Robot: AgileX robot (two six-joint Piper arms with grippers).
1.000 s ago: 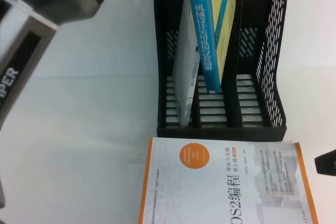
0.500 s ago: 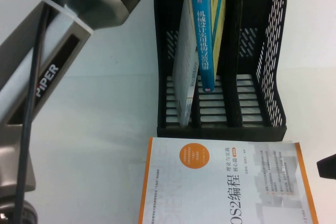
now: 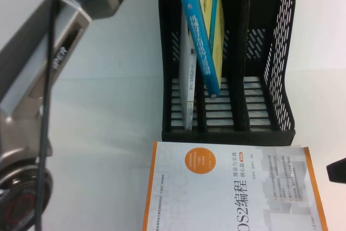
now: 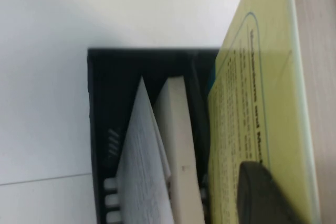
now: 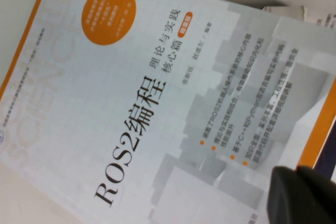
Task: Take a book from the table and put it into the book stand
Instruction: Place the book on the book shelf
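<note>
Left gripper (image 4: 262,192) apparently grips the book (image 3: 203,47), tilted in the book stand (image 3: 270,125) middle slot at 12 o'clock, white book (image 3: 232,187) at 6, right gripper (image 3: 338,170) at 4, grip unclear.

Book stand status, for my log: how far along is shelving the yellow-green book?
Nearly done. The book is inside the book stand, middle slot, tilted. The left gripper, over the stand, touches its cover. Left: stand it upright, withdraw. The right gripper sits beside the white book.
</note>
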